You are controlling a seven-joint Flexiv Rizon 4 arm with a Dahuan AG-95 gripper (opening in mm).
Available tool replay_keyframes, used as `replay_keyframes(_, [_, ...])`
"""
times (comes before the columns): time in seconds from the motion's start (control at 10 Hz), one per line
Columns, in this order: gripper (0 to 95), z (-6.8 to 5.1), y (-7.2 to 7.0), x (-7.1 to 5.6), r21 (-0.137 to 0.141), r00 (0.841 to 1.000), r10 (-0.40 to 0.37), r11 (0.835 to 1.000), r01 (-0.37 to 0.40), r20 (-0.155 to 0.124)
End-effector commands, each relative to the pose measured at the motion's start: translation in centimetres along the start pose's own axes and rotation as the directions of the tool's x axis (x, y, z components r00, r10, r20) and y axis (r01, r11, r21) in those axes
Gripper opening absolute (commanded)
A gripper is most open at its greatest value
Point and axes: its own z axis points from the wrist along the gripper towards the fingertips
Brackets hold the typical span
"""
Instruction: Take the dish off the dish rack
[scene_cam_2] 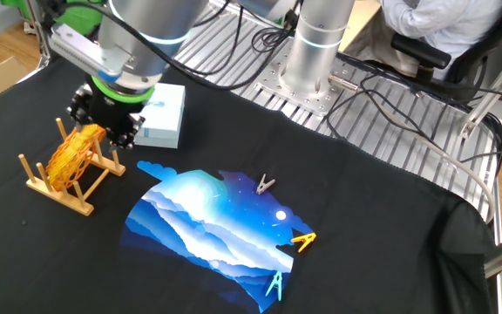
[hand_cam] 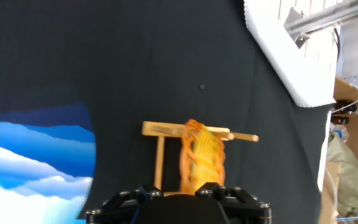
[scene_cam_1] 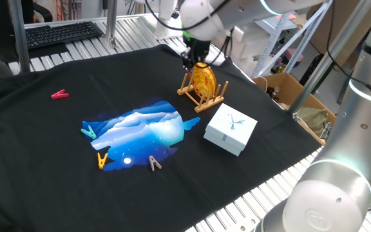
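The dish [scene_cam_1: 204,80] is a round orange-yellow wicker plate standing on edge between the pegs of the small wooden dish rack [scene_cam_1: 192,95]. It also shows in the other fixed view [scene_cam_2: 70,155] on the rack [scene_cam_2: 59,194]. My gripper [scene_cam_1: 195,61] is right at the dish's top rim [scene_cam_2: 103,124]. In the hand view the blurred dish [hand_cam: 201,155] runs up from the rack [hand_cam: 160,130] and fills the gap between my gripper's [hand_cam: 180,190] fingers, but the jaws are not closed on its rim.
A white square box [scene_cam_1: 230,129] lies just right of the rack. A blue printed patch [scene_cam_1: 140,132] on the black cloth has several clothespins round it, such as a pink one [scene_cam_1: 59,95]. An open cardboard box [scene_cam_1: 288,90] stands beyond the table edge.
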Motion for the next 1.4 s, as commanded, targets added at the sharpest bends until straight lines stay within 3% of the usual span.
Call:
replay_keyframes(0.1, [57.0,0.7,-0.4,0.0,0.008,1.0,-0.018,1.0,0.018,0.01])
replay_keyframes(0.2, [38.0,1.1,-0.7,0.0,0.009,1.0,-0.026,1.0,0.026,0.016])
replay_keyframes(0.6, [38.0,1.8,-1.4,0.2,0.025,0.998,-0.044,0.999,0.043,0.034])
replay_keyframes(0.7, [57.0,1.8,-1.6,0.2,0.021,0.998,-0.044,0.999,0.043,0.034])
replay_keyframes(1.0, [0.0,1.8,-1.7,0.3,0.014,0.998,-0.042,0.999,0.042,0.048])
replay_keyframes(1.1, [0.0,1.7,-1.7,0.3,0.02,0.998,-0.043,0.999,0.042,0.048])
replay_keyframes(1.4, [0.0,1.3,-1.7,0.4,0.073,0.998,-0.052,0.996,0.049,0.03])
